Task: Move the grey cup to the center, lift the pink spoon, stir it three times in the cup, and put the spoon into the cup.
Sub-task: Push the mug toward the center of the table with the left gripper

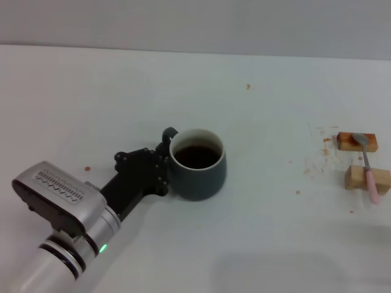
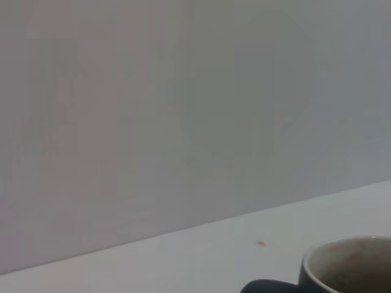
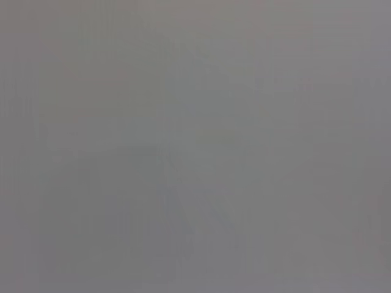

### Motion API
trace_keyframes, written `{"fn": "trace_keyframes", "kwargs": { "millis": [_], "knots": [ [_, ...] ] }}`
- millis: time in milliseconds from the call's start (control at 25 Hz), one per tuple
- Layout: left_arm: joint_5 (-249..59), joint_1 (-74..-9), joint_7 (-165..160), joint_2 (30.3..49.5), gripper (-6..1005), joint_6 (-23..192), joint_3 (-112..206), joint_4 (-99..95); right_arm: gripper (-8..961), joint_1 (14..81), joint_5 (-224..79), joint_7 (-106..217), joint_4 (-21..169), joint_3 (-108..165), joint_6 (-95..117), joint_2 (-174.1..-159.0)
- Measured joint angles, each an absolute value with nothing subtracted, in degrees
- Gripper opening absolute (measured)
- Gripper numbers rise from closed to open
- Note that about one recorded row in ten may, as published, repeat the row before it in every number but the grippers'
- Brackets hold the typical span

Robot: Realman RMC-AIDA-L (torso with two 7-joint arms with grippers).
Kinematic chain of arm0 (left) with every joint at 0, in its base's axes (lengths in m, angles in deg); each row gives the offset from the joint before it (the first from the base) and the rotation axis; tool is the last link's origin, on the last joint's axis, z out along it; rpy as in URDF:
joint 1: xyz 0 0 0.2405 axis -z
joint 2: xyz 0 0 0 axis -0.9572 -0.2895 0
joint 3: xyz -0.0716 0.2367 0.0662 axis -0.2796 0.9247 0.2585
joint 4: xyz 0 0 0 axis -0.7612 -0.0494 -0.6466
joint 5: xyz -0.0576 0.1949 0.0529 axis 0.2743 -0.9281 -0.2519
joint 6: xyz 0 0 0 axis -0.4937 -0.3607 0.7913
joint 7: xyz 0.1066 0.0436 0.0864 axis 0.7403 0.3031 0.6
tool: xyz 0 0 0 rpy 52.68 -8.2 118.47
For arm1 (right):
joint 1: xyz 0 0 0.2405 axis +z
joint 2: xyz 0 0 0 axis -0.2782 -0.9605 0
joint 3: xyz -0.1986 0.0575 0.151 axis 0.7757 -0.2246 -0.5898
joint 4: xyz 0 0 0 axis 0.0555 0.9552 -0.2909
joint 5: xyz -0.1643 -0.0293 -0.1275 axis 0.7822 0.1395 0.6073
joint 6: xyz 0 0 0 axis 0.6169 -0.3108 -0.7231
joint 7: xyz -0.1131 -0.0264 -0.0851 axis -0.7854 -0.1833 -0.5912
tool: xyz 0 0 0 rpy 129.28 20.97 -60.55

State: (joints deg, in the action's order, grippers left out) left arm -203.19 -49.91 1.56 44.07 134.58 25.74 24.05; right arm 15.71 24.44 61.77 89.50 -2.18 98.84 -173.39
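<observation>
The grey cup (image 1: 197, 165) stands near the middle of the white table, dark liquid inside, its loop handle (image 1: 169, 132) pointing to the far left. Its rim also shows in the left wrist view (image 2: 348, 265). My left gripper (image 1: 162, 168) is down at table level, right against the cup's left wall just below the handle. The pink spoon (image 1: 369, 168) lies at the far right across two wooden blocks, its metal bowl on the farther one, its pink handle over the nearer one. My right gripper is out of view.
Two small wooden blocks, a brown one (image 1: 349, 141) and a tan one (image 1: 355, 177), sit near the table's right edge. Small crumbs and stains (image 1: 317, 162) dot the surface left of them. A grey wall stands behind the table.
</observation>
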Motion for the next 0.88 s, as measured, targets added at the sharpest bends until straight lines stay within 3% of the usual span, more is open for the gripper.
{"fn": "trace_keyframes", "kwargs": {
  "millis": [880],
  "knots": [
    [-203.8,-48.3,1.5,44.16,-2,131.9,31.2,28.7,752,16.1,24.4,61.8,89.5,-1.6,98.7,-173.48]
  ]
}}
